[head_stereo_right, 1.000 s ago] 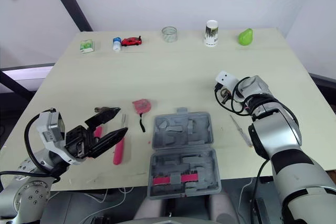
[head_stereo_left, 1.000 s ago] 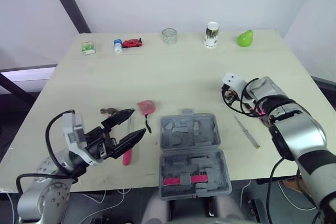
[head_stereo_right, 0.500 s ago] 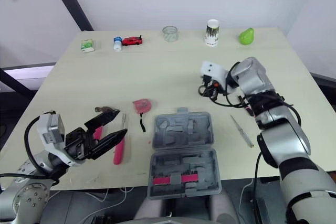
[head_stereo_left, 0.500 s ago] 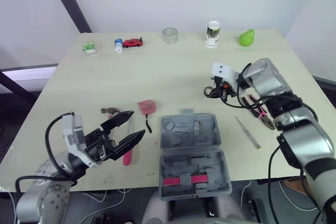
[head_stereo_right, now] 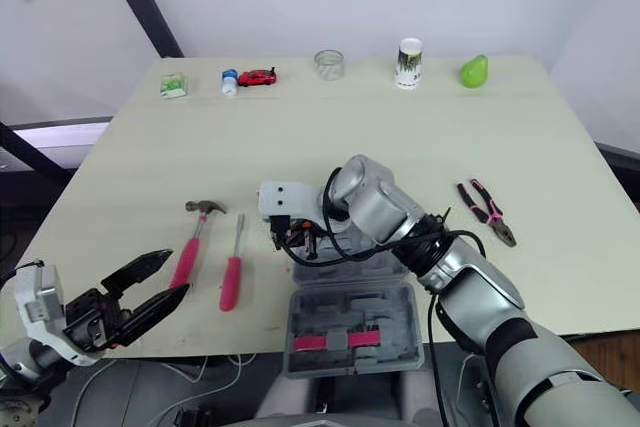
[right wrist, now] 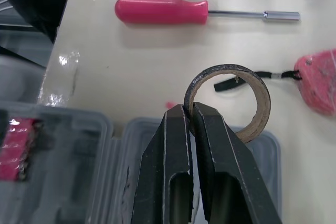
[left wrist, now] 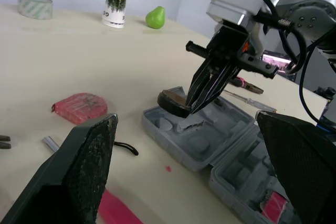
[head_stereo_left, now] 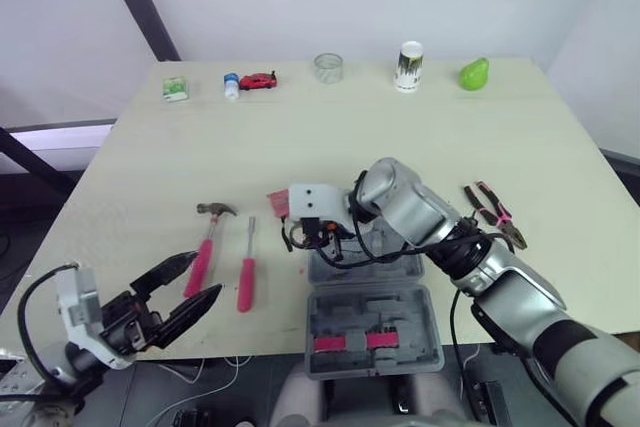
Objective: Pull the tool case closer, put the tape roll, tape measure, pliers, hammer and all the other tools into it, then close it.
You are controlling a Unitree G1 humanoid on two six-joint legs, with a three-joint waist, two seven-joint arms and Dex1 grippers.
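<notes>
My right gripper (right wrist: 190,109) is closed tight on the tape roll (right wrist: 226,70), its two black fingers pinching the ring's wall with barely a slit between them. The roll is a thin-walled ring, black and rough on the outside and brownish on the inside, and it hangs close to flat. It sits at the far left corner of the tool case (head_stereo_left: 370,319), part of it over the grey moulded recesses and part over the bare table (head_stereo_left: 400,137). I cannot tell whether it touches the plastic. The case lies open in two halves, grey all over, with shaped pockets and a pink strip across the near half. My left gripper (head_stereo_left: 205,275) hovers well to the left of the case and nearer to me than its far half, its fingers spread wide with nothing between them. Left of the case a screwdriver (head_stereo_left: 246,272) with a pink handle and a bare metal shaft lies pointing away from me. Just beyond it on the left lies the hammer (head_stereo_left: 207,239), also pink-handled, with its dark head at the far end. The pink tape measure (left wrist: 80,104) lies just off the far left corner of the case with a black strap trailing from it. The pliers (head_stereo_left: 490,212), with pink and black grips, lie on the table to the right of the case, apart from it.
</notes>
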